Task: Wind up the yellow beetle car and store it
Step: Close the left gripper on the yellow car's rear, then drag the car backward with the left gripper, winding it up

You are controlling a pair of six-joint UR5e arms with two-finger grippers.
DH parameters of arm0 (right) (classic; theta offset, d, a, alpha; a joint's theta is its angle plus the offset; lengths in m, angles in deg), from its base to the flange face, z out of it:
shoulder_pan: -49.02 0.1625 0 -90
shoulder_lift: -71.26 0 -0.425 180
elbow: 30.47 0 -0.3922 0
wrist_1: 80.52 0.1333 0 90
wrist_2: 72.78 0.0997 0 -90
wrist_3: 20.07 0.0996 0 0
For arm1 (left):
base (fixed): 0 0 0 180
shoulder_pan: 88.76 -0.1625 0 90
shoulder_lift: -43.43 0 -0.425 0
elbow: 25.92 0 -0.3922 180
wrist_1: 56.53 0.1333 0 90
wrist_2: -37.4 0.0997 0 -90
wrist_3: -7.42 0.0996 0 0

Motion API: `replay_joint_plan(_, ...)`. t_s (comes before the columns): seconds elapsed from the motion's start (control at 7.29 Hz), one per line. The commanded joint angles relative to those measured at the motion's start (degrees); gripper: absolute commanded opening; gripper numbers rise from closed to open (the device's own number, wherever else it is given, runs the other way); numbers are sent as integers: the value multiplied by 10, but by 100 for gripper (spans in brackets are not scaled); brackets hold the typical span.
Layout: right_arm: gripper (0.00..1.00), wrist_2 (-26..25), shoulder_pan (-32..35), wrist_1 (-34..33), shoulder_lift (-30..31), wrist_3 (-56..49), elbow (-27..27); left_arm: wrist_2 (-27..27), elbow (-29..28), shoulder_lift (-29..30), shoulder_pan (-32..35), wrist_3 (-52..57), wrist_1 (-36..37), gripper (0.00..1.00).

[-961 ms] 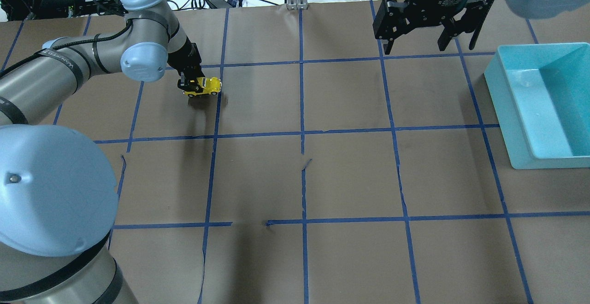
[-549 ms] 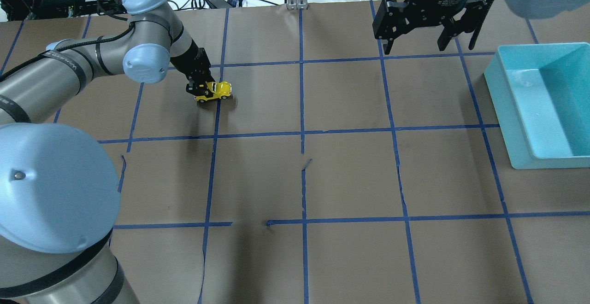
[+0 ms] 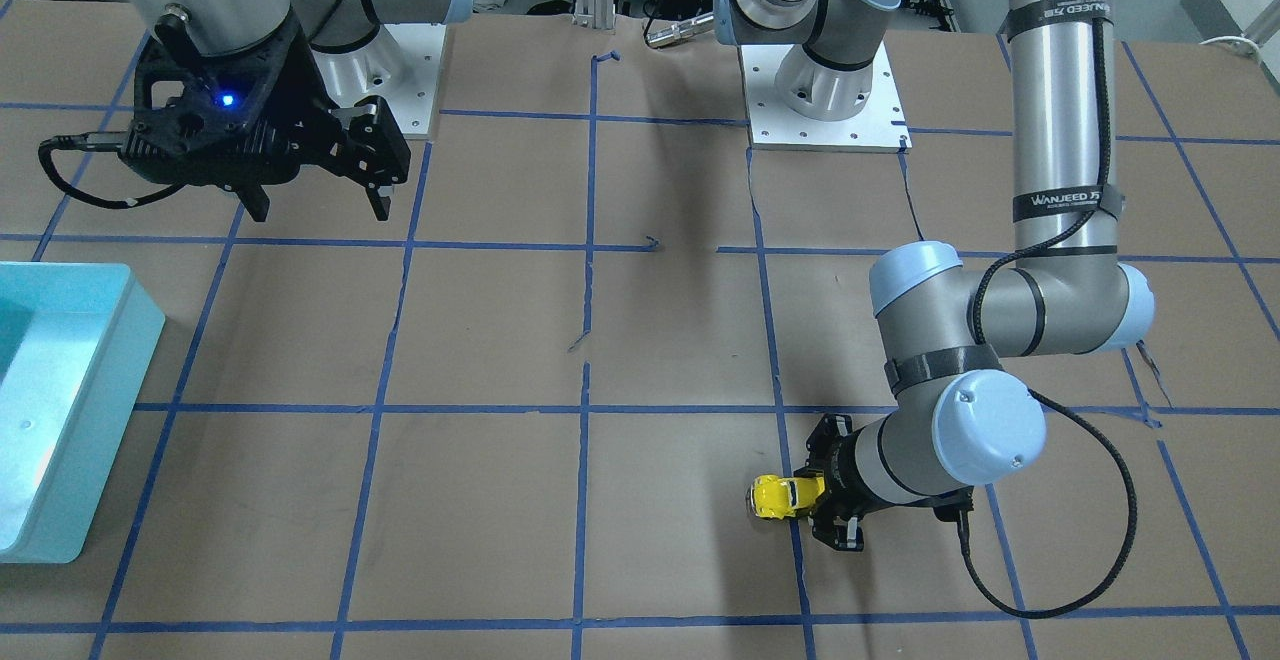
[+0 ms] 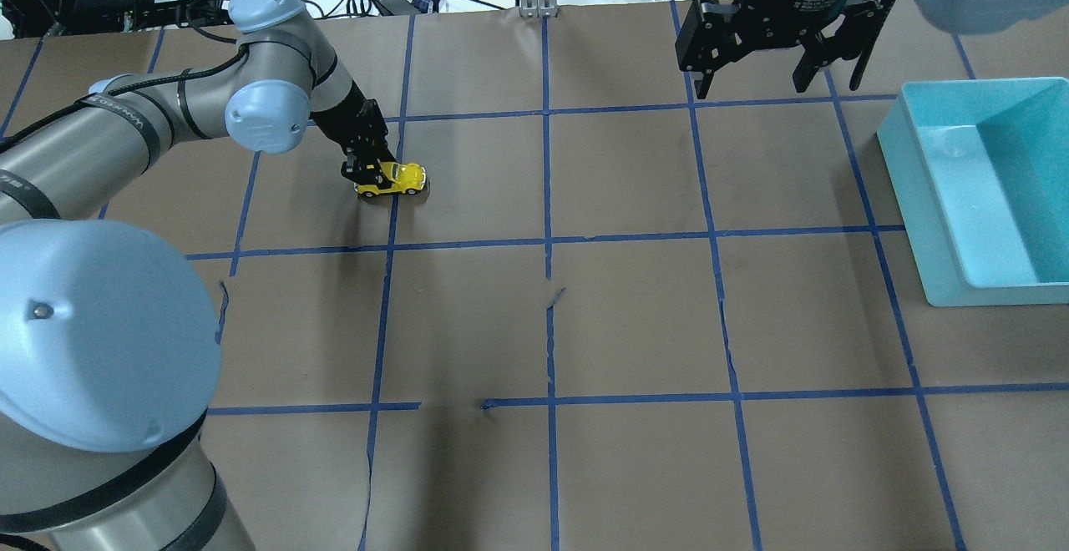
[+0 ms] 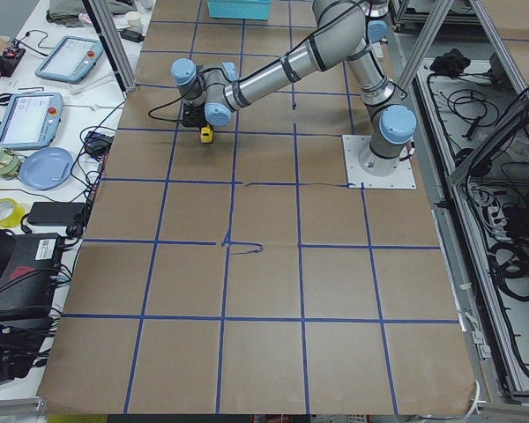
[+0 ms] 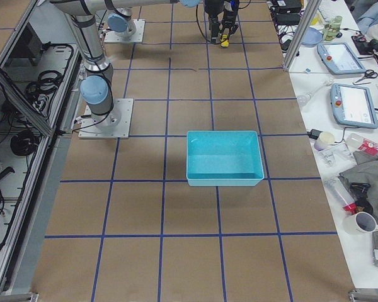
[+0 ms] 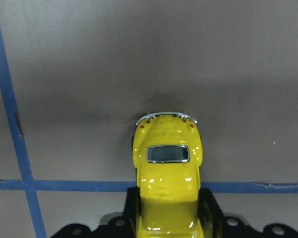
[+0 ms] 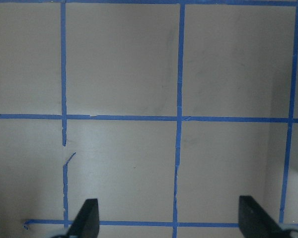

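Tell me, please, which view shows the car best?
The left wrist view: the car close, window and bumper sharp. Overhead and front show it small in the left gripper; side views, a speck; right wrist, nothing.

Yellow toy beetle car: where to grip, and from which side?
Pinch the small bright-yellow toy beetle car across its two flanks near one end, coming down from above. The roof is rounded and would likely slip; the flanks are closer to parallel. The left end effector grips it that way now.
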Motion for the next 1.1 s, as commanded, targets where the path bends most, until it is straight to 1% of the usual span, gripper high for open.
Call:
replay_joint_plan(0.0, 100, 0, 0, 0, 0, 0, 0, 4, -3, 1, -2, 3, 0, 0)
replay_joint_plan(0.14, 100, 0, 0, 0, 0, 0, 0, 5, -5, 1, -3, 9, -1, 0)
replay_joint_plan(0.41, 100, -1, -1, 1, 0, -1, 0, 5, -3, 3, -29, 48, -1, 0)
replay_joint_plan(0.96, 100, 0, 0, 0, 0, 0, 0, 6, 0, 4, -52, 63, -1, 0)
